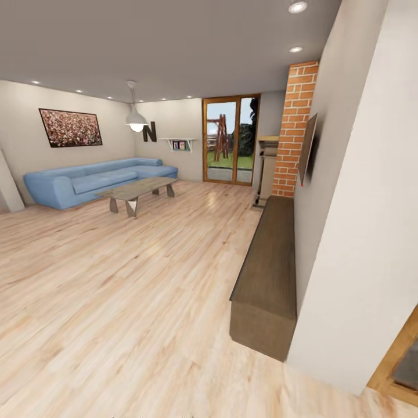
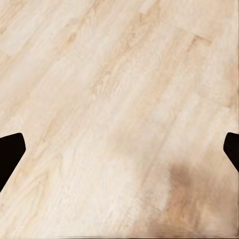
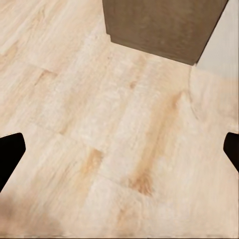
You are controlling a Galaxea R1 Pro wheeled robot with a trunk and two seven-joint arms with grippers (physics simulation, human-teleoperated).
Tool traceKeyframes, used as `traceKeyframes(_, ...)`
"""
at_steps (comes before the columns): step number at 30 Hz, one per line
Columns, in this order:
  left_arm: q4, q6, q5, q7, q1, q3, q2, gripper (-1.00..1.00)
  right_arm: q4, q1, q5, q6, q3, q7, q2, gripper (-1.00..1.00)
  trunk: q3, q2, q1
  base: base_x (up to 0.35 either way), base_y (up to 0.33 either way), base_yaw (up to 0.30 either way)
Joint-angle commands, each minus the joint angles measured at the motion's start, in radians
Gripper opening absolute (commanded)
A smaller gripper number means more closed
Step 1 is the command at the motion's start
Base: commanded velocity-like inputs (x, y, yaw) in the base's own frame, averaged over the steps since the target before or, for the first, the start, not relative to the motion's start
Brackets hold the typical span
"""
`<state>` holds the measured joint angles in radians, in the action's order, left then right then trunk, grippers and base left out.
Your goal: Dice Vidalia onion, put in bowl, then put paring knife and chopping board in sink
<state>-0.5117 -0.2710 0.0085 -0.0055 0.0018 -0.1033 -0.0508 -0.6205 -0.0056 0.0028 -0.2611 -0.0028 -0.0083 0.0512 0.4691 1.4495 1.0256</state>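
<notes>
I am in a living room; the sink, onion, chopping board, paring knife, bowl and countertop are out of view. In the left wrist view my left gripper (image 2: 119, 152) hangs open over bare light wooden floor (image 2: 114, 89), its dark fingertips (image 2: 10, 149) wide apart at the picture's edges. In the right wrist view my right gripper (image 3: 119, 152) is open too, with nothing between its fingertips (image 3: 10, 152), above the floor near the end of a brown bench (image 3: 159, 22).
A long low brown bench (image 1: 267, 273) runs along the right wall (image 1: 360, 232). A blue sofa (image 1: 93, 180) and a coffee table (image 1: 139, 191) stand at the far left. A glass door (image 1: 231, 139) and a brick column (image 1: 296, 128) are at the back. Wide wooden floor (image 1: 116, 302) lies ahead.
</notes>
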Motion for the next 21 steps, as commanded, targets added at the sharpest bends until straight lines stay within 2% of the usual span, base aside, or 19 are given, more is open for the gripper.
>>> traceKeyframes(1,-0.001,-0.002,0.001,-0.001,0.0,-0.001,0.0,1.0,0.0,-0.001,0.0,-0.003,0.0,-0.001,0.0,1.0,0.001,0.001,-0.001,-0.32,0.0,-0.287)
traceKeyframes(7,0.012,-0.002,0.001,-0.001,0.001,-0.002,0.0,1.0,-0.001,-0.001,0.0,-0.003,-0.001,-0.001,-0.011,1.0,0.001,0.001,-0.001,-0.335,0.0,-0.287)
traceKeyframes(12,0.025,-0.002,0.001,-0.001,0.0,-0.003,0.0,1.0,-0.001,-0.001,0.0,-0.003,-0.018,-0.001,-0.02,1.0,0.001,0.001,-0.001,-0.343,0.0,-0.287)
traceKeyframes(18,0.028,-0.002,0.001,-0.001,0.0,-0.003,0.013,1.0,-0.001,-0.001,-0.001,-0.002,-0.085,0.0,-0.021,1.0,0.001,0.001,-0.001,-0.343,0.0,-0.287)
traceKeyframes(21,0.028,-0.002,0.001,-0.001,0.0,-0.003,0.014,1.0,-0.001,-0.001,-0.001,-0.003,-0.091,0.0,-0.022,1.0,0.001,0.001,-0.001,-0.343,0.0,-0.287)
